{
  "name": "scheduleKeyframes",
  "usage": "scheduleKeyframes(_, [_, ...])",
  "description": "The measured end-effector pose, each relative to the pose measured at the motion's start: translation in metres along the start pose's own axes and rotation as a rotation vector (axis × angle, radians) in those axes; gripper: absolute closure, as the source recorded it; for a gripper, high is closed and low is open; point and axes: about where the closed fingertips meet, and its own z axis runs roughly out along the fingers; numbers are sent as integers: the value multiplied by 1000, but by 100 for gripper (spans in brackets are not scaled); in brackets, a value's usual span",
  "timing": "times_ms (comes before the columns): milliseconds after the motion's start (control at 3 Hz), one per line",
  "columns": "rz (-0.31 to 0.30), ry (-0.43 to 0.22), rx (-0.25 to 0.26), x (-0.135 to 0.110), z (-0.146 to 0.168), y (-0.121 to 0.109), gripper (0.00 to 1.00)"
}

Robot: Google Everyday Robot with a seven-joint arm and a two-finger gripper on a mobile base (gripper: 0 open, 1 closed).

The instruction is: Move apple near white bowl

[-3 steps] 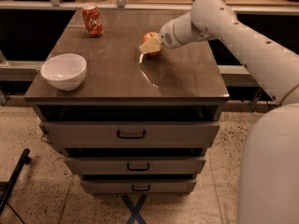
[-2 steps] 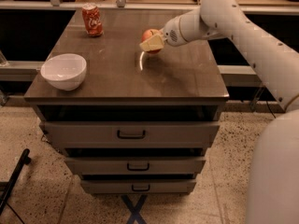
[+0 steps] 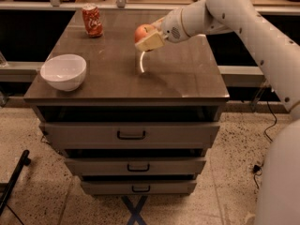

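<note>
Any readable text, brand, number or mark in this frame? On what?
"X": a dark cross mark on the floor, in front of the drawers.
Too blurred to read: white lettering on the red soda can.
No text shows on the white bowl, the apple, or the gripper holding it above the tabletop.

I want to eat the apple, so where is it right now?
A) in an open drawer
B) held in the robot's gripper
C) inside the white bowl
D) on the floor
B: the apple is pinched in the gripper just above the middle of the table, apart from the white bowl, which is empty.
</note>
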Motion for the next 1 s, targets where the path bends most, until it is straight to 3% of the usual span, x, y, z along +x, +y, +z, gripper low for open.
scheduleKeyframes(333, [-6, 14, -57, 0, 8, 9, 100])
scheduleKeyframes(667, [-109, 62, -274, -9, 53, 77, 100])
scheduleKeyframes(1000, [-171, 95, -396, -12, 77, 119, 100])
